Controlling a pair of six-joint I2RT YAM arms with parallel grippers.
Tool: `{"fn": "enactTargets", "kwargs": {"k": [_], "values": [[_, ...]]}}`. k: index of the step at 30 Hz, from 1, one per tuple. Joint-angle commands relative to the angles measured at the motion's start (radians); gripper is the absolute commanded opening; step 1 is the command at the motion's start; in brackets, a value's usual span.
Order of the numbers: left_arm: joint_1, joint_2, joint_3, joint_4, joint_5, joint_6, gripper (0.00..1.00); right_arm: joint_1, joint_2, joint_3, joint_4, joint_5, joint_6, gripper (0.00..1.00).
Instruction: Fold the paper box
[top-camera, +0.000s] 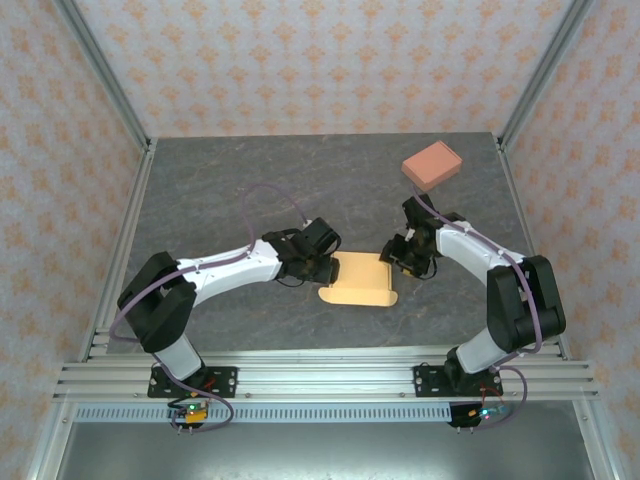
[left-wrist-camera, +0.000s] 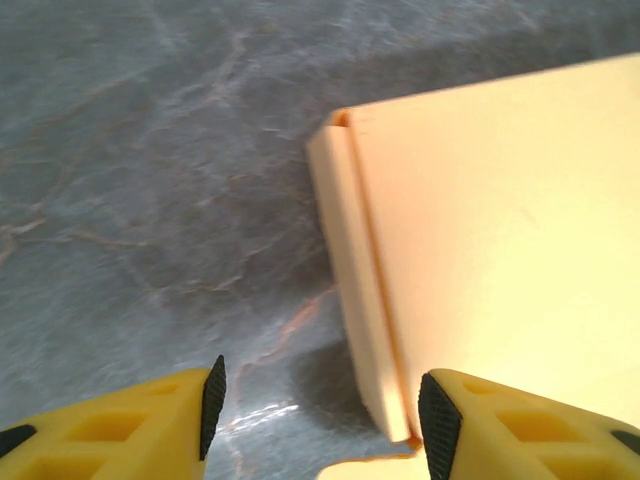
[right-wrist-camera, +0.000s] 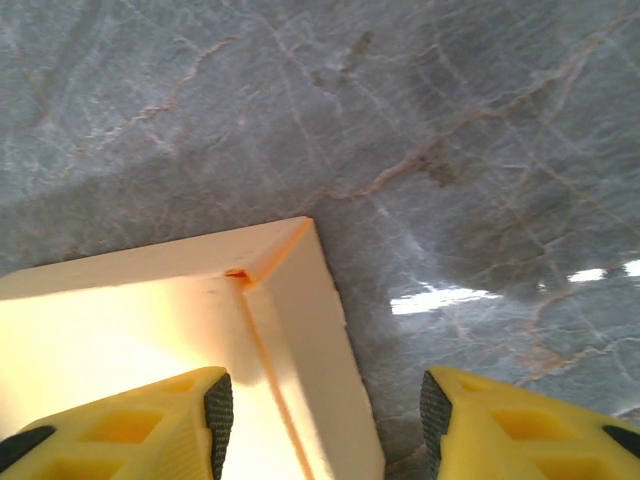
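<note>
Clearly, the paper box (top-camera: 360, 280) lies flat near the middle of the tabletop (top-camera: 250, 180), between the two arms. It looks light and thin, made of stiff card with pressed creases. I think it will slide easily on this smooth surface, and it can bend or dent if it is squeezed too hard. The good place to take hold is the narrow side flap (left-wrist-camera: 350, 270) along each edge, near a corner. The left claw (left-wrist-camera: 320, 415) stands open, with its jaws on both sides of the left flap. The right claw (right-wrist-camera: 325, 415) is also open, astride the opposite flap, and neither grips it. A pink box (top-camera: 431, 166) sits well apart at the far right. The tabletop is grey, marbled and a little glossy. Patterned walls (top-camera: 300, 60) and a metal frame (top-camera: 115, 88) close the room.
</note>
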Motion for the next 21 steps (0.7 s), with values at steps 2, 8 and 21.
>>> {"fn": "enactTargets", "kwargs": {"k": [2, 8, 21], "values": [[0.001, 0.044, 0.016, 0.05, 0.086, 0.074, 0.57, -0.008, -0.023, -0.016, 0.059, -0.095, 0.053, 0.53], [0.059, 0.133, 0.002, 0.028, 0.15, 0.064, 0.29, -0.042, -0.041, -0.04, 0.087, -0.188, 0.086, 0.56], [0.204, 0.173, -0.185, 0.304, 0.449, 0.008, 0.16, -0.15, -0.121, -0.243, 0.346, -0.546, 0.1, 0.72]]}}
